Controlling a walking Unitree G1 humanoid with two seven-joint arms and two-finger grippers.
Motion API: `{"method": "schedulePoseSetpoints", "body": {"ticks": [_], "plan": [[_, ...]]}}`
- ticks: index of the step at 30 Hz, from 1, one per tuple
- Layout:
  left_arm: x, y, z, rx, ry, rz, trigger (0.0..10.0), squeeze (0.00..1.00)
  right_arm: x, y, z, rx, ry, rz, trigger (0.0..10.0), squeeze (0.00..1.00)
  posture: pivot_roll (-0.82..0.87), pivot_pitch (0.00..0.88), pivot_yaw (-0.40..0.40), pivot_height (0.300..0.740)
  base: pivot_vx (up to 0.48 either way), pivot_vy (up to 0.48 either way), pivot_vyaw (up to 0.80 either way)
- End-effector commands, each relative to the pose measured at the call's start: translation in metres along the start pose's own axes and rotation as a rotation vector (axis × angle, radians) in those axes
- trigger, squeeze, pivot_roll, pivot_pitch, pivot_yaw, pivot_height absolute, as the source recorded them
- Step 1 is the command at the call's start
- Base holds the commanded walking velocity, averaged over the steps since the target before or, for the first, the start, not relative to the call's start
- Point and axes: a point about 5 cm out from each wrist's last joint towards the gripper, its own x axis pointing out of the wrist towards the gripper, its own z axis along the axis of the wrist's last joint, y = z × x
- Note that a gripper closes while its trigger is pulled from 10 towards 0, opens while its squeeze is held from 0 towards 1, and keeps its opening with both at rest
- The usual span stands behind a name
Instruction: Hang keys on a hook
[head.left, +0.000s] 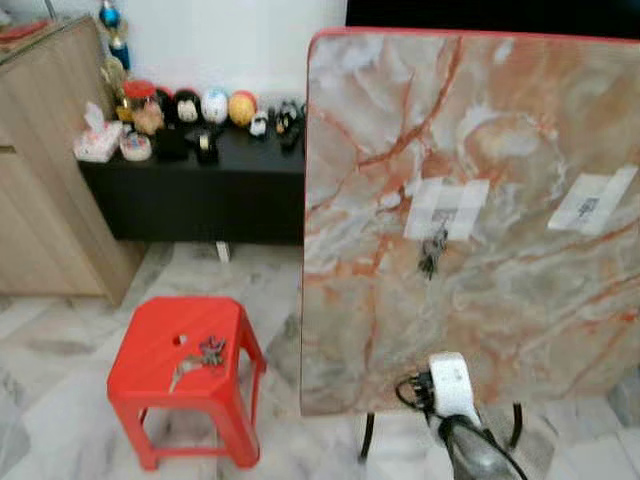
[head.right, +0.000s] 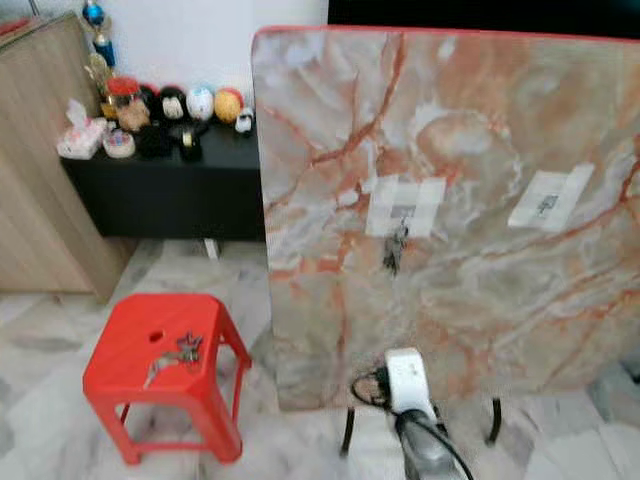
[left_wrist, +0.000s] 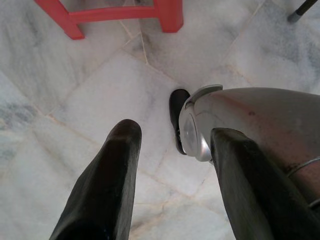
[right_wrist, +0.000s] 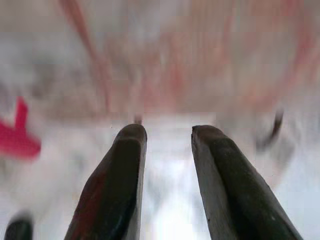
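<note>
While keys (head.left: 200, 356) lie on stool (head.left: 150, 365), down-left of right gripper (right_wrist: 167, 137); fingers apart, empty, nearer than left.

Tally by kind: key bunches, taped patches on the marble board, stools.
Key bunches: 2, one hanging on the board, one on the stool
Taped patches: 2
Red stools: 1
Total: 5

You had a red plastic stool (head.left: 180, 360) standing on the pale marble floor (head.left: 60, 420), with a bunch of keys (head.left: 205, 355) lying on its seat; behind it a low black cabinet (head.left: 190, 190) carried a row of small figurines (head.left: 215, 105) and a tissue box (head.left: 97, 145); the upright marble-patterned board (head.left: 480, 180) bore another bunch of keys (head.left: 432, 255) hanging just under a taped white patch (head.left: 447, 208).
</note>
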Motion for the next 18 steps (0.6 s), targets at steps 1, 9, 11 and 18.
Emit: {"method": "schedulePoseSetpoints", "body": {"ticks": [1, 9, 11, 18], "plan": [[0.000, 0.001, -0.001, 0.023, 0.011, -0.002, 10.0, 0.00, -0.001, -0.002, -0.014, 0.091, 0.064, -0.045, 10.0, 0.00, 0.05, 0.000, -0.047, 0.740, 0.000, 0.000, 0.00], [0.000, 0.004, 0.001, 0.049, 0.010, 0.002, 10.0, 0.00, -0.026, -0.008, -0.086, 0.182, 0.371, -0.158, 10.0, 0.00, 0.06, 0.000, -0.025, 0.740, 0.000, 0.000, 0.00], [0.000, 0.004, 0.001, 0.041, 0.004, 0.008, 10.0, 0.00, -0.027, -0.009, -0.088, 0.231, 0.372, -0.163, 10.0, 0.00, 0.07, 0.000, -0.031, 0.740, 0.000, 0.000, 0.00], [0.000, 0.006, 0.001, 0.021, 0.004, 0.019, 10.0, 0.00, -0.020, -0.010, -0.075, 0.228, 0.313, -0.105, 10.0, 0.00, 0.07, 0.000, -0.031, 0.740, 0.000, 0.000, 0.00]]}}
